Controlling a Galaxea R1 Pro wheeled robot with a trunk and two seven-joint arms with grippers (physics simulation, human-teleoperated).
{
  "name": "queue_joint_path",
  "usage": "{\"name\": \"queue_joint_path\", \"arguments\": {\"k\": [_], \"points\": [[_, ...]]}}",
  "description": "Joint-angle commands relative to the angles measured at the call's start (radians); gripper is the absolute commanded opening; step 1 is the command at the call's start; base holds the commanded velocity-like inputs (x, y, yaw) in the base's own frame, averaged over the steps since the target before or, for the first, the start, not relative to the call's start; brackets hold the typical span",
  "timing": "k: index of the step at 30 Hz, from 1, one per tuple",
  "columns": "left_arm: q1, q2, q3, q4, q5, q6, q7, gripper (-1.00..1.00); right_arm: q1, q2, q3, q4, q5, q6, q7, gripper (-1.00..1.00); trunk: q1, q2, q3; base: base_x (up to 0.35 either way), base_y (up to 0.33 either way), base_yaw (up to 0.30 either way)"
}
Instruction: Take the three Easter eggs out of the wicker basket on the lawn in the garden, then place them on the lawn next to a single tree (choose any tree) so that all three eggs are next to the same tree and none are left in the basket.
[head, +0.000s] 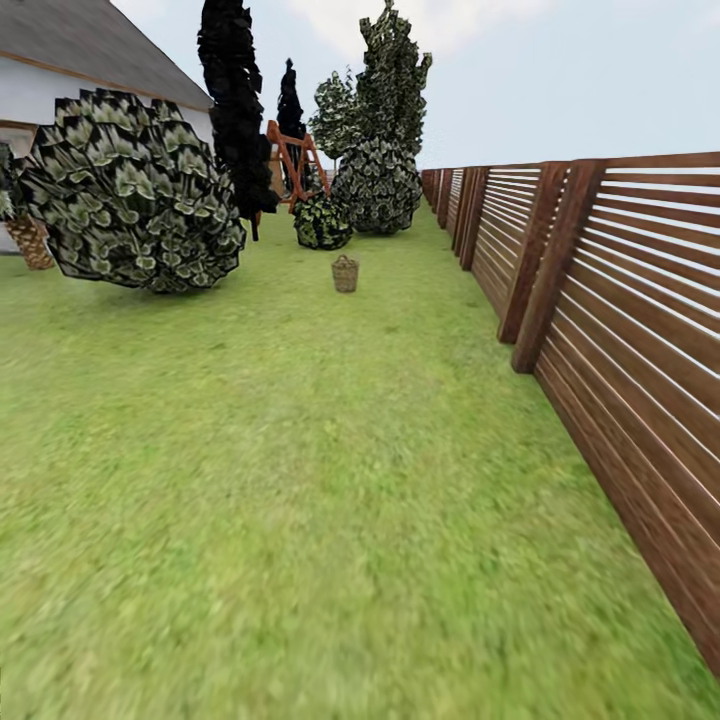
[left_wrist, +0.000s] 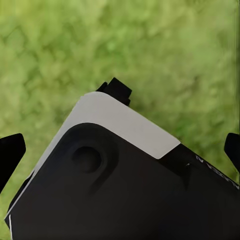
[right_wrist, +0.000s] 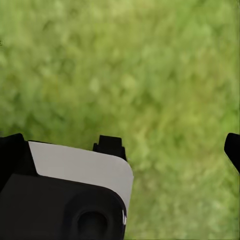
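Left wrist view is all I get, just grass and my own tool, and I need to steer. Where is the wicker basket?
Observer: The wicker basket stands on the lawn far ahead, near the middle of the head view.
Operator: What's on my right?
Observer: A slatted wooden fence runs along that side, on past the basket.
Operator: And left?
Observer: A big round bush sits left of the way, nearer than the basket.

A home's back garden: short green lawn (head: 300, 480), brown slatted wooden fence (head: 620, 330), leafy round bushes (head: 135, 195), white grey-roofed house (head: 60, 70).
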Motion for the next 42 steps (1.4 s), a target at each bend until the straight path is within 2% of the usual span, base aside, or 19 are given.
{"name": "queue_joint_path", "arguments": {"k": [1, 7, 42], "points": [[-0.001, 0.0, 0.008, 0.001, -0.006, 0.001, 0.004, 1.0, -0.001, 0.0, 0.002, 0.003, 0.007, -0.006, -0.002, 1.0, 0.001, 0.0, -0.001, 0.317, 0.0, 0.2], [-0.001, 0.0, 0.008, 0.001, -0.006, 0.001, 0.003, 1.0, -0.001, -0.001, 0.002, 0.003, 0.003, -0.006, -0.002, 1.0, 0.001, 0.0, -0.001, 0.317, 0.0, 0.116], [-0.001, 0.0, 0.008, 0.001, -0.006, 0.001, 0.004, 1.0, -0.001, -0.001, 0.002, 0.002, -0.001, -0.006, -0.002, 1.0, 0.001, 0.0, -0.001, 0.317, 0.0, 0.002]]}}
